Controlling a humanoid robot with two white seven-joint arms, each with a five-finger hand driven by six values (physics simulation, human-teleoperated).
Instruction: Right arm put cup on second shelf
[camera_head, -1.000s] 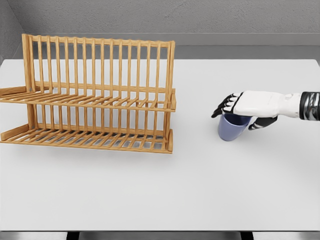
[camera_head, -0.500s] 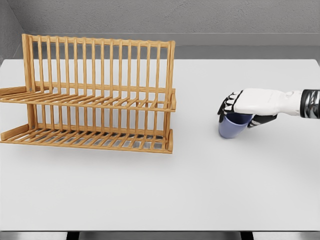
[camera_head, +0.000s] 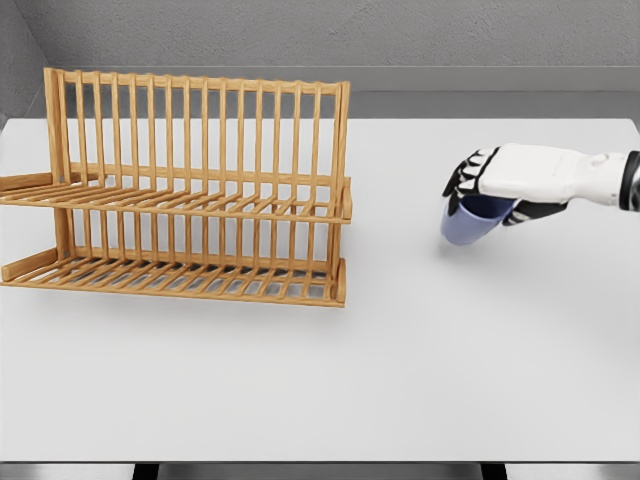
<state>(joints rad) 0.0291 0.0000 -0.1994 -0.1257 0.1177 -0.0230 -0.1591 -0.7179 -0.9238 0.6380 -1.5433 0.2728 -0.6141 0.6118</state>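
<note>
Fingers of right hand clamped around blue cup above table, well apart from wooden rack.

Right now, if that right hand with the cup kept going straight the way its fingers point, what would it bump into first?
Probably the wooden rack. The right hand, holding the blue cup, points left across bare table, and the rack's right end looks first in line, though depth is hard to judge.
</note>
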